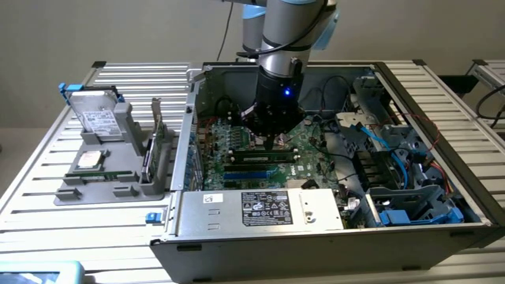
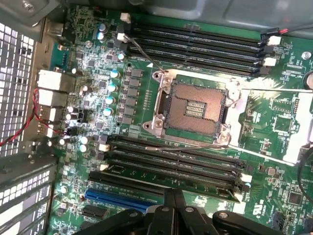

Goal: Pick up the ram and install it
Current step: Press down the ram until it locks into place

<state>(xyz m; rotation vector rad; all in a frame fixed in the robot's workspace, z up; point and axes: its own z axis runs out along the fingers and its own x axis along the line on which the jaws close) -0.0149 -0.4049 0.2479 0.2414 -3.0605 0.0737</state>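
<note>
We see the arm reaching down into the open computer case (image 1: 379,77), which lies on its side on the slatted tabletop (image 1: 47,201). The end effector (image 1: 271,142) hangs just over the motherboard (image 1: 236,142), its fingers pressed together with nothing between them.

The ram (image 1: 264,158) — a long, narrow stick — sits seated in one of the slots near the middle of the board, directly under the fingertips. Whether the tips touch its top edge we cannot tell. Just beyond it toward the camera runs a blue slot (image 1: 251,175), and nearer still the labelled power-supply box (image 1: 261,208) closes off the front of the case.

In the wrist view the dark fingers (image 2: 174,210) meet in a point above a bank of long black memory slots (image 2: 171,161). Past them lies the bare square processor socket (image 2: 193,108) in its metal frame, with a second bank of slots (image 2: 195,46) on its far side, and the blue slot (image 2: 122,199) shows beside the fingers.

To the exterior view's left, well apart from the case, a grey holder tray (image 1: 103,189) on the tabletop carries a silver hard drive (image 1: 99,118) standing tilted — and an upright green expansion card (image 1: 158,139) beside it.
</note>
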